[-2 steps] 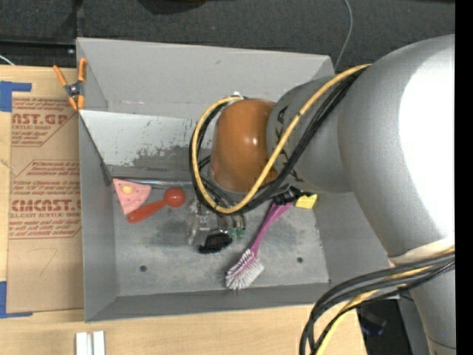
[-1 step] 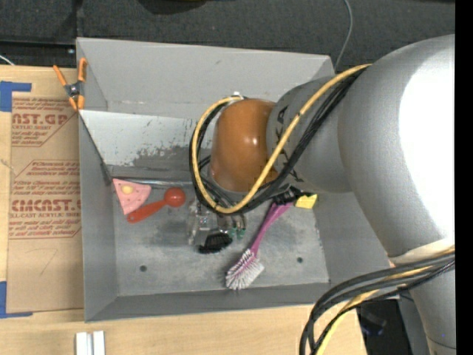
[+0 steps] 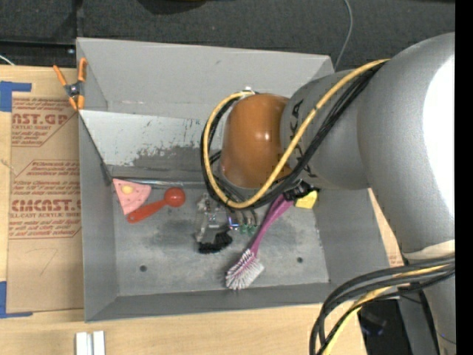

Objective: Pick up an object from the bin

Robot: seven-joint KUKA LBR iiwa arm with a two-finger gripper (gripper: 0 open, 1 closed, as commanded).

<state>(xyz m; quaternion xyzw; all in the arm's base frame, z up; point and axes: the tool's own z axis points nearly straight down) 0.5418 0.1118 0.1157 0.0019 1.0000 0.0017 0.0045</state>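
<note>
In the camera view, the arm comes in from the right, and its orange cover [image 3: 251, 143] hangs above the middle of the grey bin [image 3: 148, 135]. The pincer [image 3: 211, 237] is low over the bin floor, near the centre. I cannot tell if it is open or closed, or if it has anything. A pink brush [image 3: 251, 256] with white bristles lies just to its right. A red spoon [image 3: 151, 207] and a pink wedge [image 3: 130, 192] lie to the left.
</note>
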